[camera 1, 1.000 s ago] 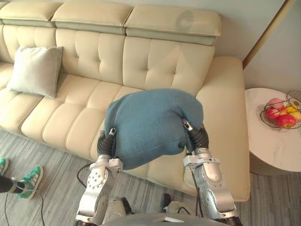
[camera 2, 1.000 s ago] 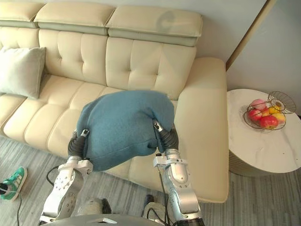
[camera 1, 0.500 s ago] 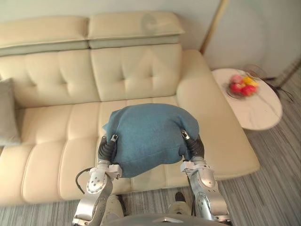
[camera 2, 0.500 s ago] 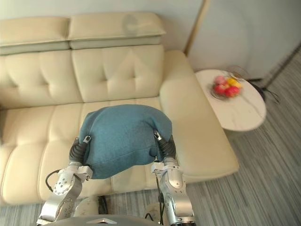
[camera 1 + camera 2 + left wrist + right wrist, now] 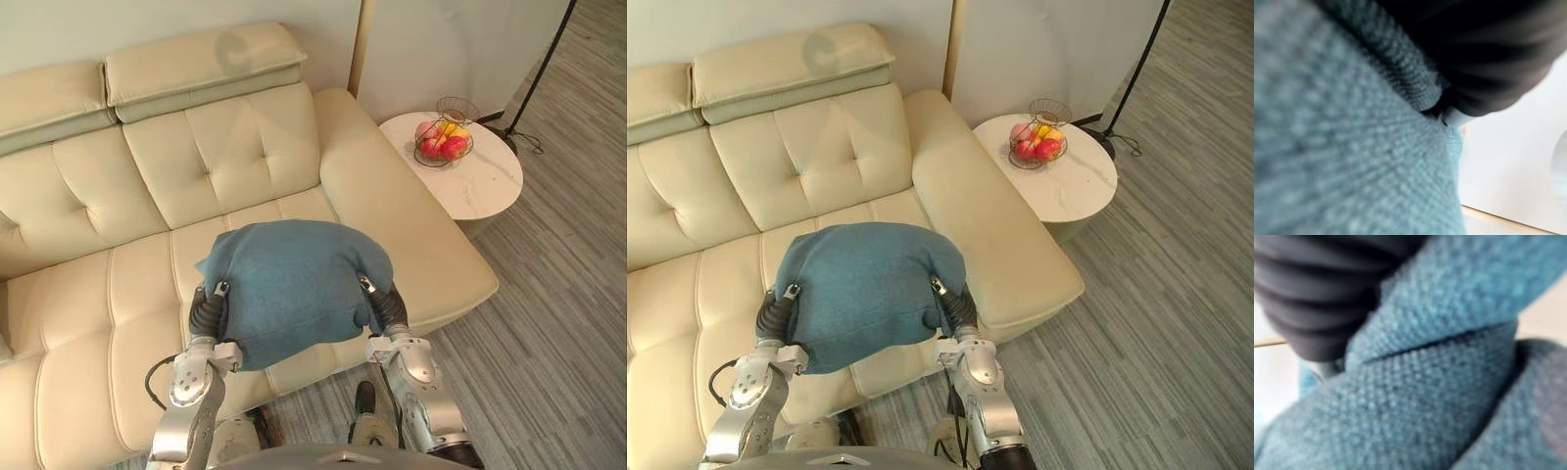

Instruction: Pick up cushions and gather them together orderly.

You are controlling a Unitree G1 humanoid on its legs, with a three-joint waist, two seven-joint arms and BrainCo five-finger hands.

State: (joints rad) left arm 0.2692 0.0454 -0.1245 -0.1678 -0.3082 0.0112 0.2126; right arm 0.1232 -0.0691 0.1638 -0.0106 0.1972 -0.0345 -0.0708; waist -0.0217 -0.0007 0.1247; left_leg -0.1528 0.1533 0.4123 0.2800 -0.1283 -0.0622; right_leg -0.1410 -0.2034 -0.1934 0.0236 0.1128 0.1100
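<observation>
A blue knitted cushion [image 5: 289,284] hangs in the air over the front edge of the cream sofa [image 5: 147,176], carried between both hands. My left hand [image 5: 209,311] is pressed into the cushion's left side and my right hand [image 5: 385,308] into its right side; their dark ribbed covers and silver tips show against the fabric. In the left wrist view the blue weave [image 5: 1342,147] lies right against the dark cover [image 5: 1488,54]. The right wrist view shows folds of the same cloth [image 5: 1425,396] under the cover [image 5: 1317,293].
A round white side table [image 5: 485,191] stands past the sofa's right arm, with a wire basket of fruit [image 5: 443,142] on it. A thin black lamp pole [image 5: 537,83] rises behind the table. Grey striped floor [image 5: 558,323] spreads to the right.
The whole picture has swung to the right, so the camera moved: the grey cushion at the sofa's left end left the view. The blue cushion stays held between both hands.
</observation>
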